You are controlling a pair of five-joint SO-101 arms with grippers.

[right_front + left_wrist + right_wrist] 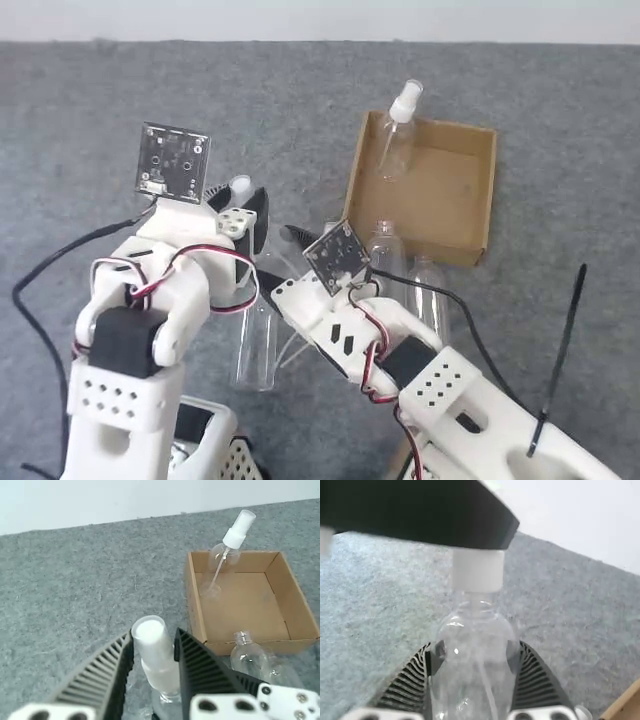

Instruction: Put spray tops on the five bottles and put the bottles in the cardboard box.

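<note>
AT THE TABLE: A grey carpet [520, 90] covers my whole work surface and runs back to a plain white wall [320, 18] along its far edge.

On the right of the carpet in the high view sits the cardboard box [470, 210], shallow and open-topped. Inside it a finished bottle [398, 140], with its white sprayer on, leans into the far left corner.

Just outside the box's near wall is a first topless bottle [385, 248], close against the cardboard. A second topless bottle [430, 295] is just beside it. Both are clear and open-necked.

Left of the box, my right pincer [474, 652] is clamped round the body of a clear bottle [470, 685], with a ribbed black finger on either flank and the neck pointing away from my wrist. My left pincer [154, 639] is part open around the white spray top [150, 655], with a finger on either side. That top sits over the clear bottle's neck, but I cannot tell whether it is fully seated.

A spare bottle [255, 350], also clear, shows low between my two arms. I cannot tell from above whether it lies flat on the carpet.
</note>
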